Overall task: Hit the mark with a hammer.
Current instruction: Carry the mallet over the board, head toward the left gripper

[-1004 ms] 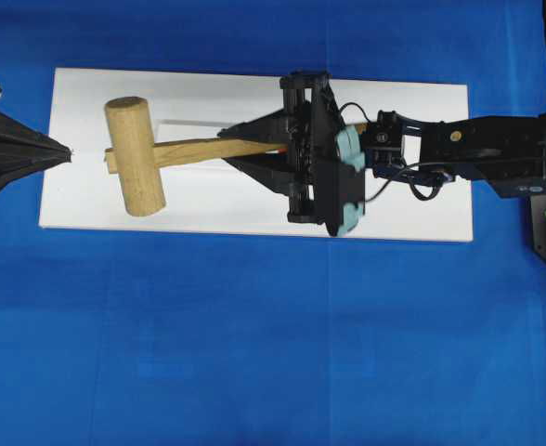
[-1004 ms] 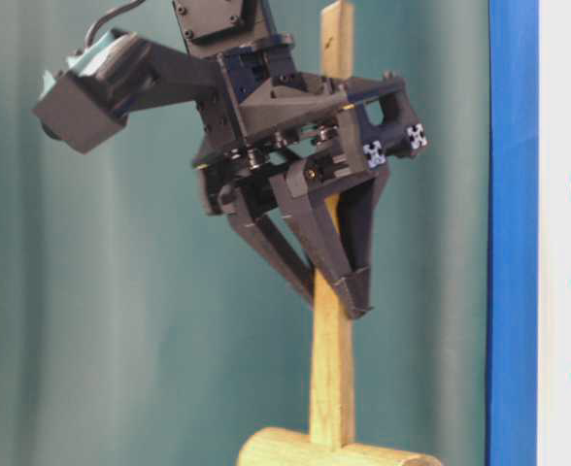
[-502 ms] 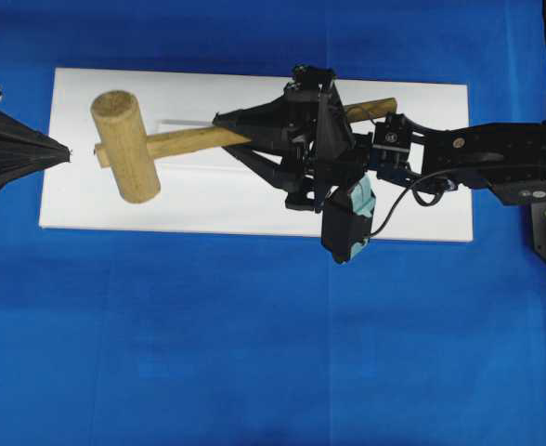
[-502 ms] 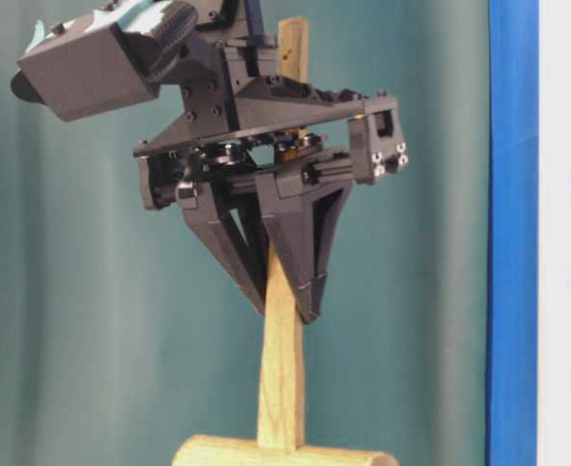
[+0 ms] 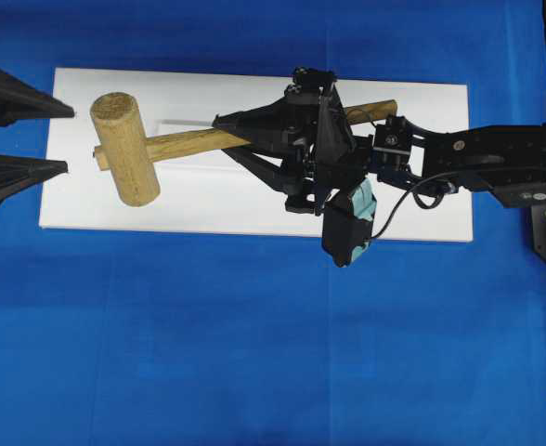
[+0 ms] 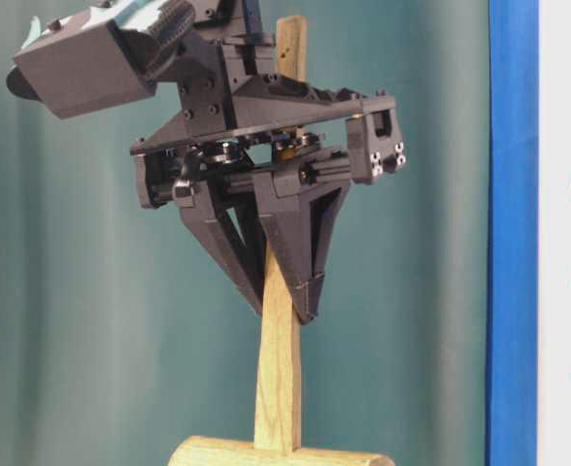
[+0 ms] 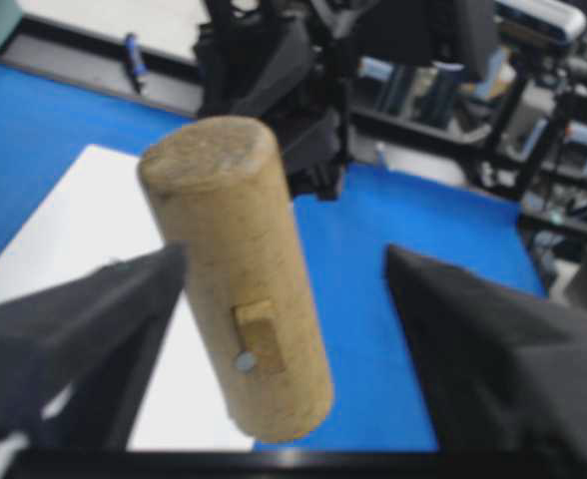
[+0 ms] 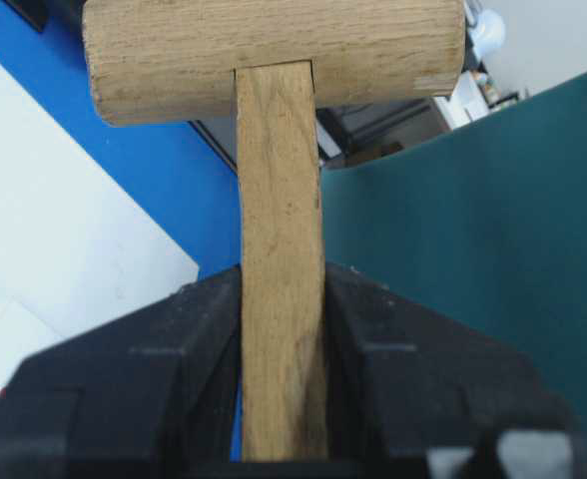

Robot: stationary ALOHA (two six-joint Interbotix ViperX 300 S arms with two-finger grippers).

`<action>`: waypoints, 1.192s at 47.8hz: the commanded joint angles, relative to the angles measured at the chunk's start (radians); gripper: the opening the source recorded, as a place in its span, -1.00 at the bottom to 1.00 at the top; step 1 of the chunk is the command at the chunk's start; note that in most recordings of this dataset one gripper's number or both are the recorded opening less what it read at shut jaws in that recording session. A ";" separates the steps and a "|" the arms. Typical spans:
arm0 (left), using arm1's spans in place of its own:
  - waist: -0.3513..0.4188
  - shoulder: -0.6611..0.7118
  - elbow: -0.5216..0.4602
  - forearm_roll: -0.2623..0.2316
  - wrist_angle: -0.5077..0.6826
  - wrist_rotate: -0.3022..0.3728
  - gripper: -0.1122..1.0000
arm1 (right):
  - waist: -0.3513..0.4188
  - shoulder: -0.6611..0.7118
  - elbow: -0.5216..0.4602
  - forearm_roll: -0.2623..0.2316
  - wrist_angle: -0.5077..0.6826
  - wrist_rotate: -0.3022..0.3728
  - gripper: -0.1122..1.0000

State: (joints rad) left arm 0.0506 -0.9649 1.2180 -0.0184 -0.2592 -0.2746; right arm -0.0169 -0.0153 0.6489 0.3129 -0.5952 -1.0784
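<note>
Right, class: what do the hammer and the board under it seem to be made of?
Hammer: light, apparently unvarnished wood; grain and speckling show on head and handle, matte. Board: smooth white sheet, perhaps paper, foam board or plastic; the pictures leave it open.

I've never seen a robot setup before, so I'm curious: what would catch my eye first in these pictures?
Probably the hammer, a pale wooden mallet lifted over the white board, its slim handle clamped in the black right gripper near mid-scene. At the board's left end the left gripper stands wide open, facing the mallet's thick head. Around it all lies a vivid blue cloth.
</note>
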 commanded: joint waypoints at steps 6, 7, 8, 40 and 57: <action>0.008 0.023 -0.011 -0.002 -0.005 -0.025 0.87 | 0.002 -0.038 -0.014 0.002 -0.011 0.000 -0.63; 0.008 0.026 -0.011 -0.002 -0.006 -0.026 0.86 | 0.002 -0.038 -0.015 0.000 -0.011 0.000 -0.63; 0.009 0.029 -0.011 -0.002 -0.006 -0.028 0.85 | 0.002 -0.038 -0.015 0.002 -0.011 0.000 -0.63; 0.026 0.347 -0.118 -0.002 -0.230 -0.069 0.86 | 0.002 -0.038 -0.018 0.000 -0.008 -0.002 -0.63; 0.023 0.383 -0.146 -0.002 -0.235 -0.109 0.60 | 0.000 -0.038 -0.020 0.003 0.012 0.000 -0.63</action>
State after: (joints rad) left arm 0.0767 -0.5783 1.0983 -0.0184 -0.4832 -0.3743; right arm -0.0169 -0.0138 0.6489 0.3129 -0.5768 -1.0830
